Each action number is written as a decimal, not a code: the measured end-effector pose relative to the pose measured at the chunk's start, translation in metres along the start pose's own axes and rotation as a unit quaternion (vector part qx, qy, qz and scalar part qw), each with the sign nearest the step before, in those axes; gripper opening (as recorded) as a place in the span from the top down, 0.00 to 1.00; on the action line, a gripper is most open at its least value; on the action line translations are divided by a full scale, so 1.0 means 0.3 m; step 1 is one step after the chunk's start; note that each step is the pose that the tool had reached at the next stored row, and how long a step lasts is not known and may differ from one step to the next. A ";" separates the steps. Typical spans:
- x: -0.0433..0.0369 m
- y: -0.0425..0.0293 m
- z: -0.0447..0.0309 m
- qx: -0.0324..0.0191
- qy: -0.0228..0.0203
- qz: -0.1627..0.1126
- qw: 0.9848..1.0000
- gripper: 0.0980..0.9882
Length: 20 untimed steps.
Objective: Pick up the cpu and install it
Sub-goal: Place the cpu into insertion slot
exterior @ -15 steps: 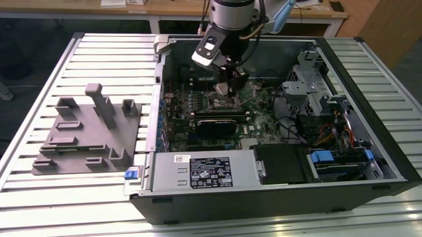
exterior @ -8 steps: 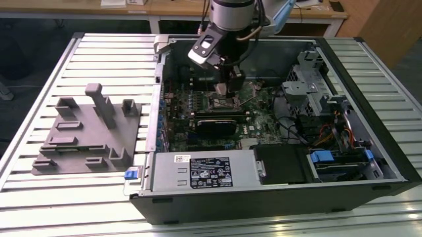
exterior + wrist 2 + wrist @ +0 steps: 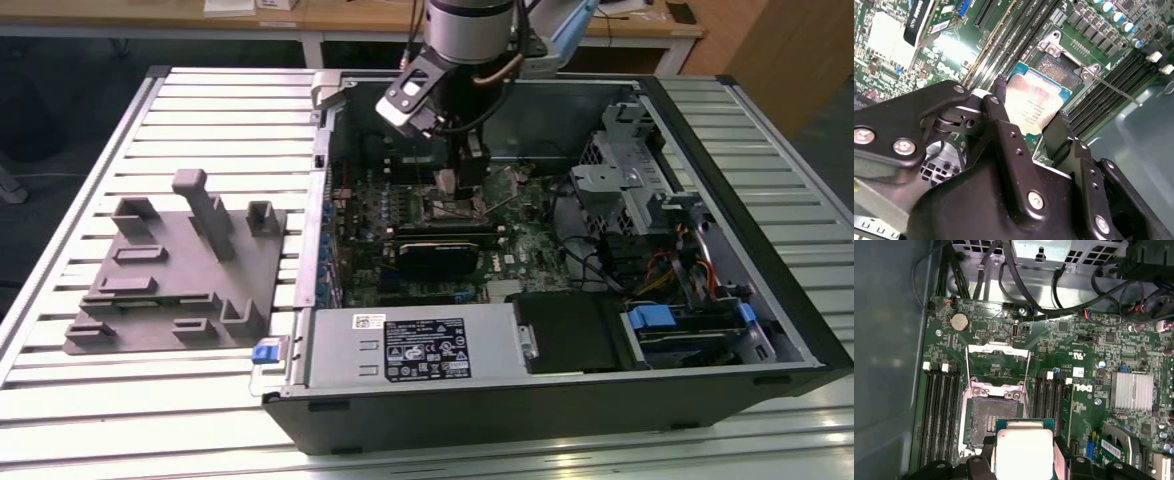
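Plainly, the gripper [image 3: 1032, 102] has the cpu [image 3: 1023, 452] in hand. Its two black fingers [image 3: 1006, 125] are closed only to the chip's width and press on opposite edges, and the silvery top shows in both wrist views. We see the chip hanging above the motherboard [image 3: 1094, 355] inside the computer case [image 3: 534, 410], not yet seated.

What matters is how it lies to the socket [image 3: 985, 422]. The socket is open, with its load plate [image 3: 999, 351] swung up, and it sits mid-board between two banks of memory slots [image 3: 940, 415]. In the first wrist view the chip covers one corner of the socket and leaves most of the contact field bare. We judge it to be offset from the socket, away from the raised load plate and toward the bank of slots nearer the finned heatsink [image 3: 1131, 390]. Some of that offset may be the camera's slant. The chip's edges run roughly parallel to the socket's, so we judge the two near enough square to each other.
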<state>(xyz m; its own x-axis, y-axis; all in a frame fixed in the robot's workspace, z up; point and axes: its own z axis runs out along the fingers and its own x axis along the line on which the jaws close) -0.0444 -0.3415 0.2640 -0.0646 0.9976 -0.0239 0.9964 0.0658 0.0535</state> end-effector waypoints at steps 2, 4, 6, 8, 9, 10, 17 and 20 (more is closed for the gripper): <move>0.009 0.000 0.004 0.000 0.000 0.001 1.000 0.50; 0.015 0.000 0.008 0.000 0.000 0.001 1.000 0.50; 0.018 0.000 0.013 -0.001 0.000 0.001 1.000 0.50; 0.018 0.000 0.020 -0.001 0.000 0.002 1.000 0.50; 0.019 0.000 0.023 -0.002 0.000 0.004 1.000 0.50; 0.019 0.000 0.026 -0.003 -0.001 0.006 1.000 0.50; 0.025 -0.001 0.045 -0.005 -0.002 0.031 0.999 0.50; 0.039 0.000 0.054 -0.005 -0.002 0.036 0.999 0.50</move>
<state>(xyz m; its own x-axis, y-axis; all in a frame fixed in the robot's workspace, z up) -0.0444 -0.3302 0.2476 0.0068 0.9997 -0.0246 0.9978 -0.0051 0.0657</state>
